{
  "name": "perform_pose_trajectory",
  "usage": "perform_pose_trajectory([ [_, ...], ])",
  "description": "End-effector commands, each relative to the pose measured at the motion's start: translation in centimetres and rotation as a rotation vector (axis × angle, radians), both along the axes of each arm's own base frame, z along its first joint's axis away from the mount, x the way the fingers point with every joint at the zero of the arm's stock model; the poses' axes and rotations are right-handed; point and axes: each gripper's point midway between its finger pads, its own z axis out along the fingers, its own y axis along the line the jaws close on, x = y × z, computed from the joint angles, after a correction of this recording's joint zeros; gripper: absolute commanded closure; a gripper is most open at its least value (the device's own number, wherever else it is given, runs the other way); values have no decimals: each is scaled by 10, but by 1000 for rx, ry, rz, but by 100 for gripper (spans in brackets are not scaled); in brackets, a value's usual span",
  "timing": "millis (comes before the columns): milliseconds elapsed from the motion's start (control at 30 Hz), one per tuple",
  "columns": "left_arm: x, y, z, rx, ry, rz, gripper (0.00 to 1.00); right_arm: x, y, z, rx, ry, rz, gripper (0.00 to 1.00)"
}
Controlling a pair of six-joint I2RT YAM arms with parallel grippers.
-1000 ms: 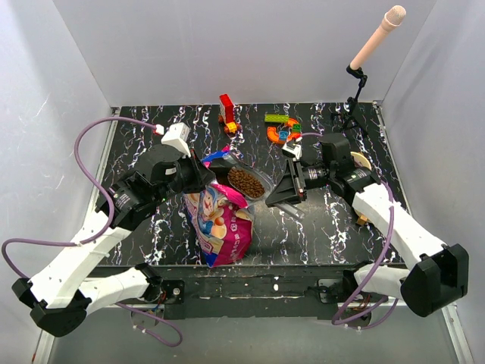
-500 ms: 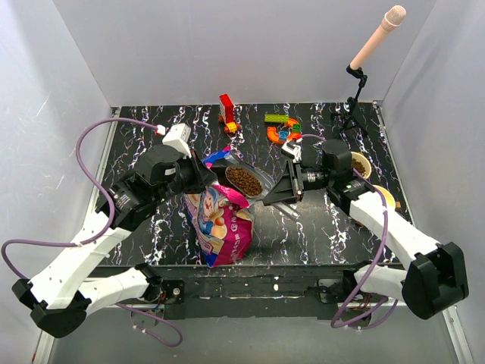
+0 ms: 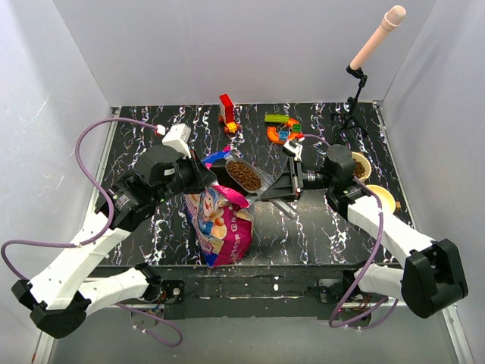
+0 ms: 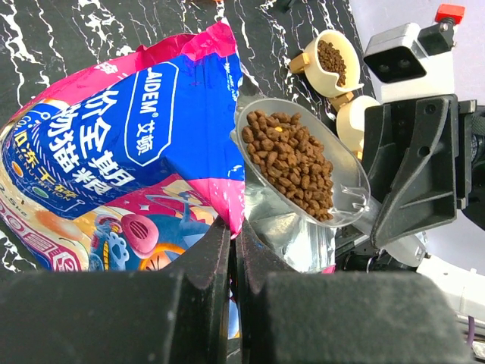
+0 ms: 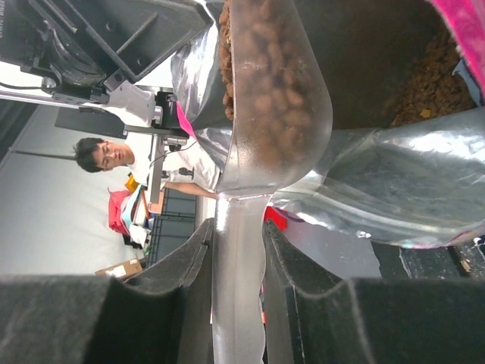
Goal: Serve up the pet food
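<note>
The pink, white and blue pet food bag (image 3: 220,224) lies on the black marbled table, also in the left wrist view (image 4: 121,144). My left gripper (image 3: 203,176) is shut on the bag's pink rim (image 4: 227,205), holding the mouth open. My right gripper (image 3: 292,184) is shut on the handle (image 5: 239,280) of a clear plastic scoop (image 3: 244,175), full of brown kibble (image 4: 292,163), held just above the bag's mouth. More kibble (image 5: 428,91) shows inside the foil-lined bag. A cream bowl with kibble (image 3: 358,164) and an empty cream bowl (image 3: 382,199) stand at the right.
Colourful toy blocks (image 3: 282,129) and a red toy piece (image 3: 227,112) sit at the table's back. A microphone on a small tripod (image 3: 356,87) stands at the back right corner. White walls enclose the table.
My right gripper still holds the full scoop just above the bag's mouth. My right arm's wrist has shifted slightly, uncovering more of the two bowls. My left gripper still holds the bag.
</note>
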Motion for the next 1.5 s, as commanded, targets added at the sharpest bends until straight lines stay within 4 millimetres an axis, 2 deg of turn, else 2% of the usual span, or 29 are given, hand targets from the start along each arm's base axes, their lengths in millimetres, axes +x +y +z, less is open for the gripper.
perform_pose_trajectory([
  [0,-4,-5,58,-130,-140,-34,100,-8,-8,30,77,-98,-12,99],
  [133,4,1,56,-112,-142,23,100,-10,-17,41,88,-105,-64,99],
  [367,15,12,65,-78,-208,83,100,-4,-33,46,94,-74,-182,99],
  [567,14,7,66,-66,-228,39,100,21,-56,46,78,-54,-355,99],
  [767,9,5,70,-77,-243,11,100,55,-82,41,79,-55,-528,99],
  [967,5,3,75,-95,-246,-13,100,87,-116,19,105,-46,-739,99],
  [1100,3,-1,76,-107,-242,-29,100,103,-148,3,107,-40,-889,99],
  [1267,0,-2,76,-113,-240,-46,100,105,-182,-24,103,-17,-1020,99],
  [1467,-9,-1,81,-119,-252,-77,100,97,-218,-55,92,9,-1174,99],
])
